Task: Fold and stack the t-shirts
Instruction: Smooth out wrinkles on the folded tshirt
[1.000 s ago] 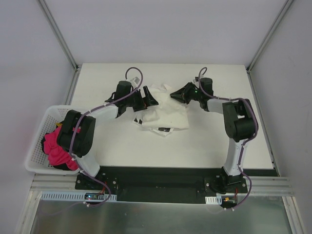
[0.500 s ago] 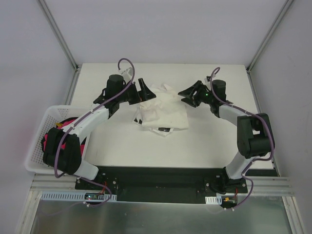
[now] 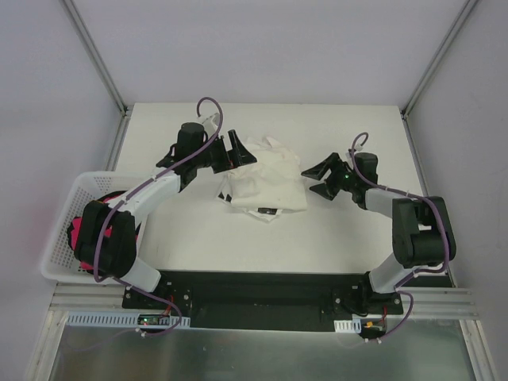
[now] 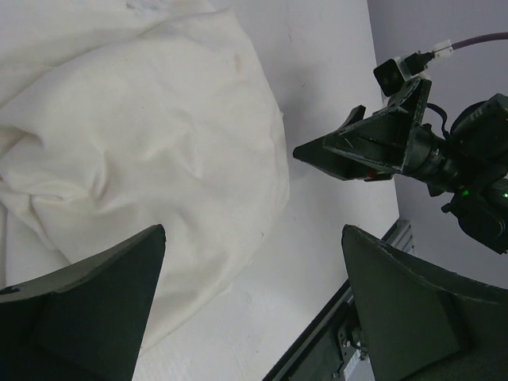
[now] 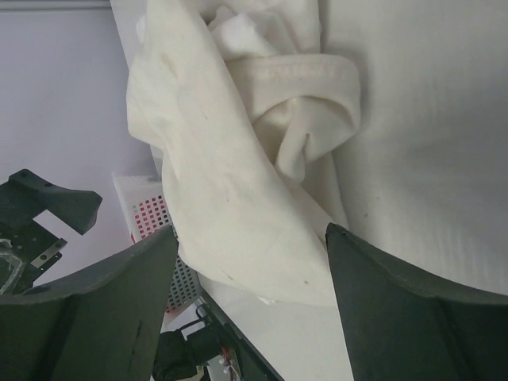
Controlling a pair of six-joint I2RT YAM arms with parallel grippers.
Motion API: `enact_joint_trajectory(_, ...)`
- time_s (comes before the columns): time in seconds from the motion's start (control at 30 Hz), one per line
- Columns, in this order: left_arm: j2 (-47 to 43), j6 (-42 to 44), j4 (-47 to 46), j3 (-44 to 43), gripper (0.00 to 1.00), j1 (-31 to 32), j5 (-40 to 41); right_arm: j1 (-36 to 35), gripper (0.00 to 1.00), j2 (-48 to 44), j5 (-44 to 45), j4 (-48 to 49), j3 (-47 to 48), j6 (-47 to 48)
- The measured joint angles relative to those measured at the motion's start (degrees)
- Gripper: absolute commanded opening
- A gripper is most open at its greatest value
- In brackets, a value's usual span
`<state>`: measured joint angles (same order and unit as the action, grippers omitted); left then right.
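A cream-white t-shirt (image 3: 266, 176) lies bunched in the middle of the table, on top of a white t-shirt with small black marks (image 3: 263, 211) whose edge shows at the near side. My left gripper (image 3: 242, 150) is open at the pile's far left corner, with nothing between its fingers. My right gripper (image 3: 309, 181) is open just right of the pile and apart from it. In the left wrist view the cream shirt (image 4: 143, 143) fills the left, between the open left gripper (image 4: 254, 317) and the right gripper (image 4: 357, 147). The right wrist view shows the rumpled shirt (image 5: 230, 182) ahead of the open right gripper (image 5: 250, 309).
A white mesh basket (image 3: 67, 208) holding pink cloth (image 3: 83, 238) sits off the table's left edge; its wall (image 5: 147, 214) also shows in the right wrist view. Grey walls with metal posts (image 3: 95, 55) close in the table. The black arm rail (image 3: 254, 286) runs along the near edge.
My right gripper has opened, let go of the cream shirt and drawn back to the right and nearer. The left arm has risen a little; its gripper stays open by the pile.
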<state>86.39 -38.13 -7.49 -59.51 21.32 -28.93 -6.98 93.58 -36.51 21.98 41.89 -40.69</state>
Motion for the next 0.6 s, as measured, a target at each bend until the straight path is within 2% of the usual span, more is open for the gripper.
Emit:
enact_joint_trajectory(0.3,5.86,-0.11,-0.83,-1.38,0.91,0.00,-1.68,3.82,0.78,-1.51,0.26,0.35,-3.23,1.55)
enact_joint_trajectory(0.6,12.04,-0.26,-0.28,-7.50,0.91,0.00,-2.80,3.85,0.78,5.97,-1.29,6.91,-4.35,-0.66)
